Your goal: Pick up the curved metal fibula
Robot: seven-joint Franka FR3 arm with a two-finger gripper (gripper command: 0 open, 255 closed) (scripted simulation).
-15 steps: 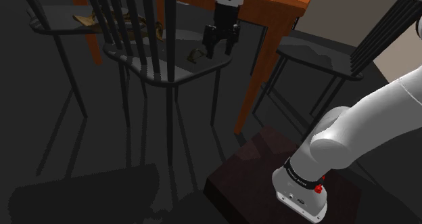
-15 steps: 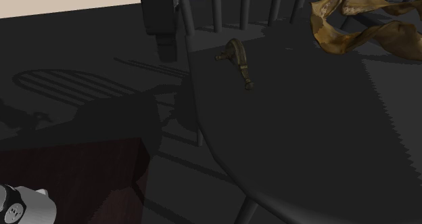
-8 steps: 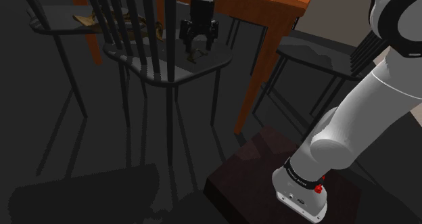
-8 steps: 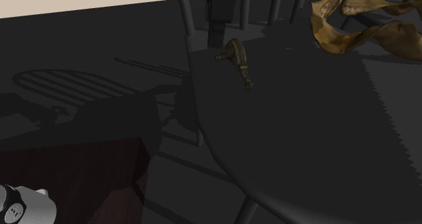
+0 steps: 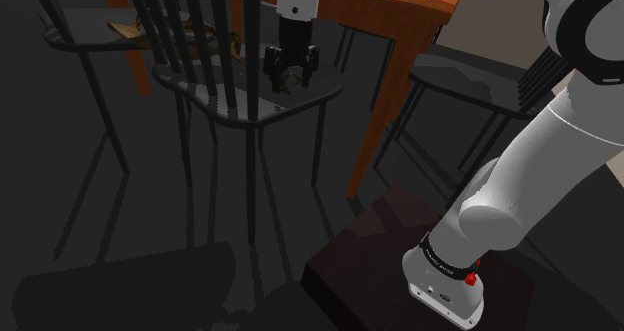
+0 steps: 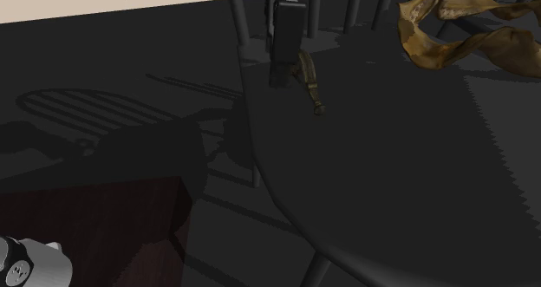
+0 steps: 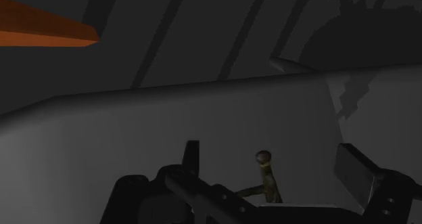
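blocked: chair spindles (image 5: pixel 248 59) near fibula (image 6: pixel 310 81) | free: bare seat (image 6: pixel 390 155) beyond it

Carrier: dark chair seat (image 5: pixel 210 99), rounded edge, back spindles (image 6: pixel 355 6) rising along one rim; sits right under my gripper (image 5: pixel 290 85). On seat: small curved fibula (image 6: pixel 310 84), dull olive-brown metal, lying near spindle side, knobbed end pointing toward seat middle. Also on seat: crumpled golden-brown ribbon-like piece (image 6: pixel 451 29), at second exterior view's upper right, well apart from fibula.

Seemingly bronze-brown fibula (image 6: pixel 312 86), black fingers (image 7: pixel 353 166), orange table (image 5: pixel 400 9)
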